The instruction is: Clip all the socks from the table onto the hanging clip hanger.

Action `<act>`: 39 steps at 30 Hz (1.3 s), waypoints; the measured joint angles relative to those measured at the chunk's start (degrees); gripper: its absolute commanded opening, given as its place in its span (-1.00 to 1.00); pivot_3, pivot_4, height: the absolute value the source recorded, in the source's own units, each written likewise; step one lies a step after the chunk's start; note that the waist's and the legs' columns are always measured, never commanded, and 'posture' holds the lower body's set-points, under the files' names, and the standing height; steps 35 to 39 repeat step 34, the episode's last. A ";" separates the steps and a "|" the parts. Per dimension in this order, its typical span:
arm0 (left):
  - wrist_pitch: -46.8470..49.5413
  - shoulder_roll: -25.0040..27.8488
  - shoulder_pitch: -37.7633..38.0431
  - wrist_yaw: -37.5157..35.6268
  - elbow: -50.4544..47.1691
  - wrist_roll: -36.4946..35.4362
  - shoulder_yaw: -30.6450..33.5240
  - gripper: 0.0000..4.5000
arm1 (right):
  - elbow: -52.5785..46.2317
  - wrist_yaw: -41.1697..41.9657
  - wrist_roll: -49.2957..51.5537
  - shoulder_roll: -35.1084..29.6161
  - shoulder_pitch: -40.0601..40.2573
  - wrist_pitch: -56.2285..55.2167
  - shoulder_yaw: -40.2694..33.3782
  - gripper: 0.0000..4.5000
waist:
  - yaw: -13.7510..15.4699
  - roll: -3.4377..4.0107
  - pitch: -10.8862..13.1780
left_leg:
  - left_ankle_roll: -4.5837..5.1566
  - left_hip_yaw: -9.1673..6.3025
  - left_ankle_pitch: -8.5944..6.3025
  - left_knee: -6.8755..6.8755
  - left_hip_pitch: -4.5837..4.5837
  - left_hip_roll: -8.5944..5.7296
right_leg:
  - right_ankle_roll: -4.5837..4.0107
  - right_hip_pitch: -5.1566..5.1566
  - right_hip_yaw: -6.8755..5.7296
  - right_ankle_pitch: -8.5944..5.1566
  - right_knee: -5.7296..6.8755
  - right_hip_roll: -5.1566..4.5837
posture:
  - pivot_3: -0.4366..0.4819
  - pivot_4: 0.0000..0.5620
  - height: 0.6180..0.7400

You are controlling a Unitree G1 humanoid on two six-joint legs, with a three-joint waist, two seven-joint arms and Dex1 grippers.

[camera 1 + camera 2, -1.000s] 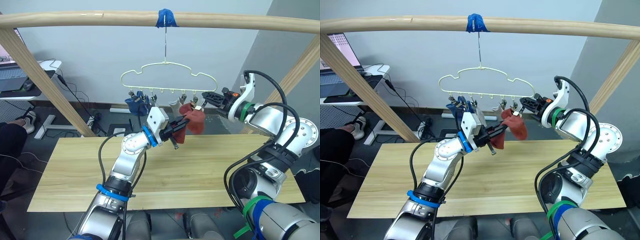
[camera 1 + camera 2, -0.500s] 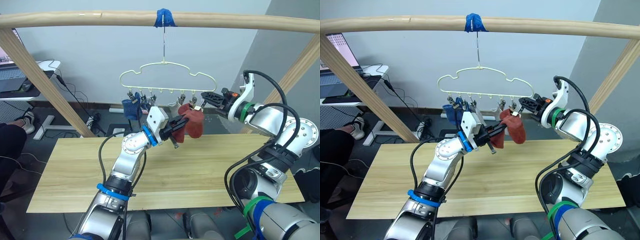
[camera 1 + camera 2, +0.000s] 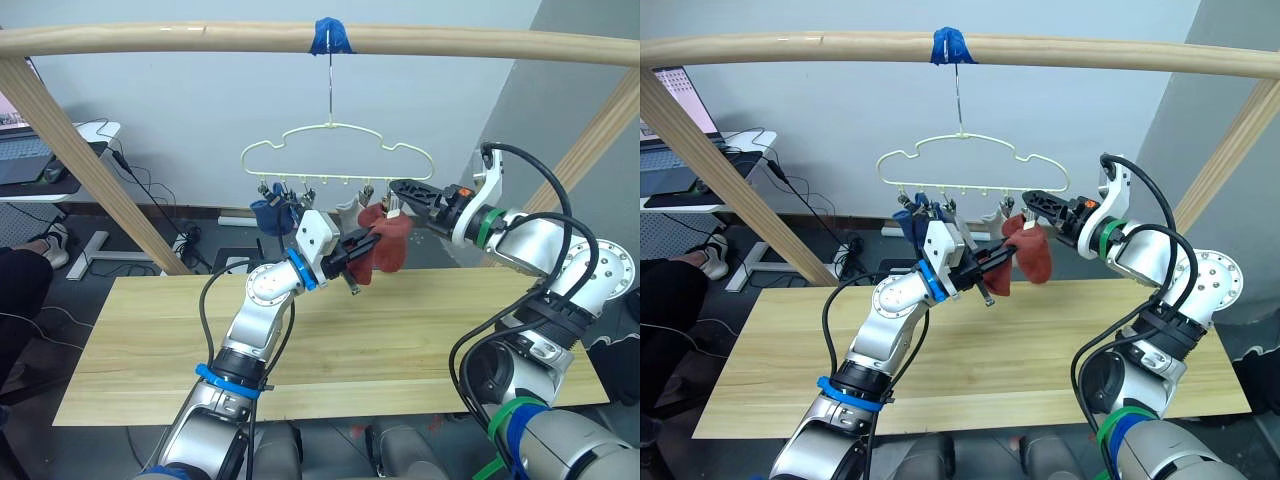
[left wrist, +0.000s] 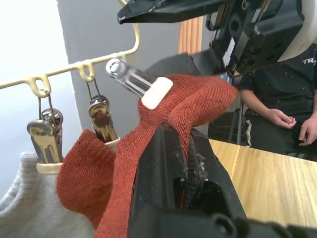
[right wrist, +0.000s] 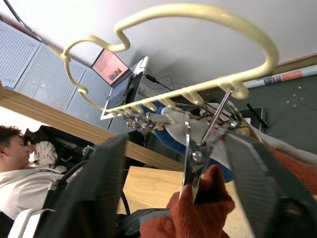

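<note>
The pale yellow clip hanger (image 3: 335, 150) hangs by its hook from the pole. Clipped along its bar are a blue sock (image 3: 270, 213), a grey sock (image 3: 347, 210) and a rust-red sock (image 4: 81, 168). My left gripper (image 3: 362, 243) is shut on another rust-red sock (image 3: 388, 243), holding it up under the hanger's right end. The end clip (image 5: 198, 148) meets that sock's top edge. My right gripper (image 3: 397, 192) stands open with this clip between its fingers (image 5: 94, 183). The wooden table (image 3: 400, 330) lies below both arms.
A wooden pole frame (image 3: 150, 40) with blue tape (image 3: 332, 36) carries the hanger, its slanted legs (image 3: 90, 170) at both sides. A desk with a laptop (image 3: 30, 160) stands at the back left. A seated person (image 4: 277, 94) is beyond the table.
My right gripper has opened off the end clip and shifted slightly left. The left gripper still holds the rust-red sock in about the same place.
</note>
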 measured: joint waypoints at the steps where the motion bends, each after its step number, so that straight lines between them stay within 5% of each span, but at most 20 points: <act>1: -0.25 -0.04 -0.05 -0.29 0.00 0.09 -0.48 -0.89 | -0.93 0.16 0.03 -1.06 0.84 -0.18 0.60 1.00 | 0.00 0.02 -0.02 | 0.00 0.00 0.00 -0.01 0.00 0.00 | 0.00 0.00 0.00 0.00 -0.01 0.00 | -0.17 -0.67 1.00; 9: 6.58 -2.33 0.15 -4.58 0.00 -2.19 -3.69 0.15 | -11.61 5.98 -0.62 -11.44 12.38 -5.46 7.44 1.00 | -0.40 0.27 -0.21 | 0.00 0.00 0.00 0.01 -0.04 -0.02 | 0.03 0.01 0.02 -0.02 -0.07 0.00 | -0.27 -0.66 1.00; 16: 12.86 1.04 3.64 -6.05 -1.71 -3.30 -3.72 0.99 | -17.60 13.17 -7.63 -17.67 25.29 -18.63 16.63 1.00 | -2.42 0.47 -0.38 | 0.01 0.00 0.00 0.03 0.02 0.00 | 0.29 0.03 0.07 -0.17 -0.02 0.04 | -0.23 -0.62 1.00; 20: 17.37 6.61 9.96 -5.81 -8.06 -5.98 -0.18 0.99 | -18.07 18.10 -12.72 -19.25 31.75 -27.97 21.85 1.00 | -3.11 0.49 -0.38 | 0.01 -0.01 0.00 0.03 0.08 0.06 | 0.30 0.06 0.08 -0.17 0.01 0.09 | -0.18 -0.60 1.00; 30: 35.10 22.06 26.12 3.34 -16.45 -11.09 20.56 0.99 | -10.52 34.11 -33.41 -26.94 45.63 -58.42 35.26 1.00 | -0.96 0.33 -0.40 | 0.01 -0.03 0.00 0.09 0.14 0.08 | 0.30 0.12 0.05 -0.19 -0.04 0.07 | 0.05 -0.52 1.00; 39: 34.25 24.12 28.69 4.22 -15.60 -9.69 21.86 0.99 | -4.59 34.68 -37.10 -25.24 46.55 -63.46 35.52 1.00 | 1.08 0.24 -0.45 | 0.01 0.03 0.00 0.21 0.17 0.06 | 0.29 0.21 0.09 -0.19 -0.12 0.00 | 0.05 -0.52 1.00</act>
